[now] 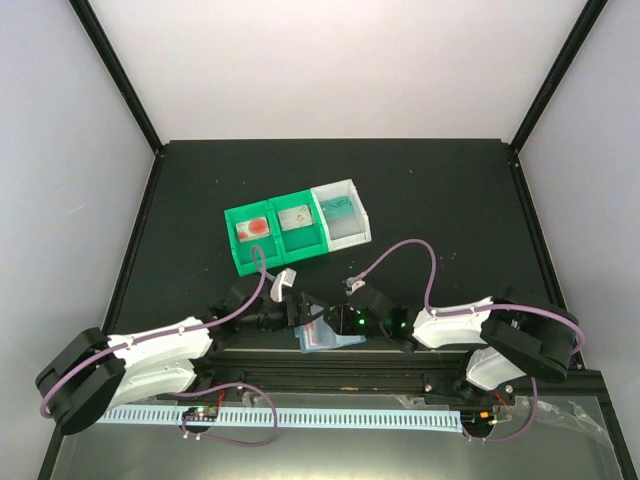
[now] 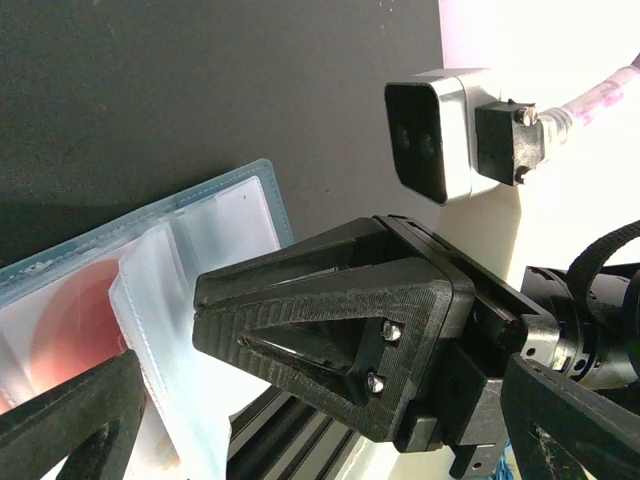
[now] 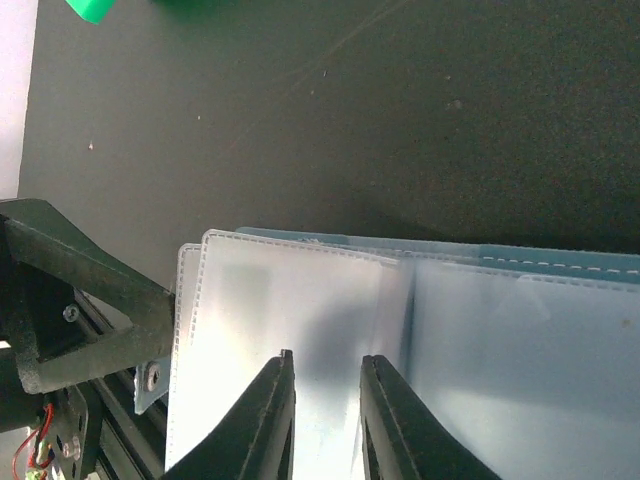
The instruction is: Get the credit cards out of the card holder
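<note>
The card holder (image 1: 322,340) lies open and light blue at the table's near edge, between both grippers. My right gripper (image 3: 327,356) hovers over its clear pocket leaves (image 3: 300,290), jaws a narrow gap apart with nothing visibly pinched. My left gripper (image 2: 320,360) stands wide open around the spot, one finger (image 2: 70,420) by the holder (image 2: 210,230). A reddish round patch (image 2: 70,320) shows through one pocket; I cannot tell if it is a card. A teal credit card (image 1: 338,209) lies in the white bin, and a whitish one with a red mark (image 1: 255,228) in the green bin.
The green two-compartment bin (image 1: 240,262) and the white bin (image 1: 352,235) stand side by side behind the holder; a second pale card (image 1: 297,217) lies in the green bin's right compartment. A black rail (image 1: 330,372) runs along the near table edge. The right wrist camera (image 2: 440,130) looms close.
</note>
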`<state>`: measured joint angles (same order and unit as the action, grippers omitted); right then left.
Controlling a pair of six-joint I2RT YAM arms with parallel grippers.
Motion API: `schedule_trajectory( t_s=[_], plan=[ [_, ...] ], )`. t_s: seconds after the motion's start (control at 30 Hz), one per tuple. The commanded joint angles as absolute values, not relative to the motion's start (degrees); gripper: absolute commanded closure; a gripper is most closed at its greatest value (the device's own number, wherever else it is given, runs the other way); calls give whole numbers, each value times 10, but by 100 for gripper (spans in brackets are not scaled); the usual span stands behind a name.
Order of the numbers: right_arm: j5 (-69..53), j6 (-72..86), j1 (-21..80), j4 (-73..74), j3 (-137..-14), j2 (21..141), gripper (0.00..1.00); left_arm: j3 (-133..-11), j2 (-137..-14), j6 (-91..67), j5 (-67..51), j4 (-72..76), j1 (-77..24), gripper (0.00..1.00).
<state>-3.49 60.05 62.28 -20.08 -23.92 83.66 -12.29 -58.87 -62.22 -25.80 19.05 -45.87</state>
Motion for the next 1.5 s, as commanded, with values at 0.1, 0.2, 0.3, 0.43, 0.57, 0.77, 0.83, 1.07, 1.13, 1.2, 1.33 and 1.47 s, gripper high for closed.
schedule_trajectory(
  t_s=[0.1, 0.2, 0.3, 0.43, 0.57, 0.77, 0.83, 1.07, 1.13, 1.2, 1.33, 1.47],
  plan=[
    [-2, 567, 626, -158, -245, 808, 74, -149, -607, -617, -264, 210, -462, 1],
    [24, 548, 626, -85, -254, 764, 72, -151, -615, -618, -268, 216, -462, 1],
    [53, 527, 624, -27, -253, 718, 68, -154, -617, -618, -268, 217, -463, 1],
    [81, 511, 619, 40, -251, 679, 63, -157, -621, -615, -265, 212, -463, 1],
    [86, 513, 614, 65, -236, 658, 59, -161, -623, -611, -264, 206, -464, 1],
    [76, 528, 612, 53, -213, 667, 58, -167, -627, -621, -266, 218, -473, 1],
    [67, 532, 612, 42, -207, 678, 59, -170, -630, -626, -267, 225, -479, 1],
    [29, 552, 611, -24, -183, 698, 68, -191, -665, -638, -267, 255, -503, 1],
    [23, 556, 612, -33, -180, 699, 70, -200, -684, -641, -268, 267, -512, 1],
    [23, 560, 612, -38, -176, 695, 71, -213, -706, -641, -271, 273, -521, 1],
    [48, 564, 612, -5, -178, 668, 71, -229, -730, -635, -280, 279, -528, 1],
    [82, 565, 612, 65, -183, 606, 70, -240, -718, -606, -261, 216, -528, 2]
  ],
)
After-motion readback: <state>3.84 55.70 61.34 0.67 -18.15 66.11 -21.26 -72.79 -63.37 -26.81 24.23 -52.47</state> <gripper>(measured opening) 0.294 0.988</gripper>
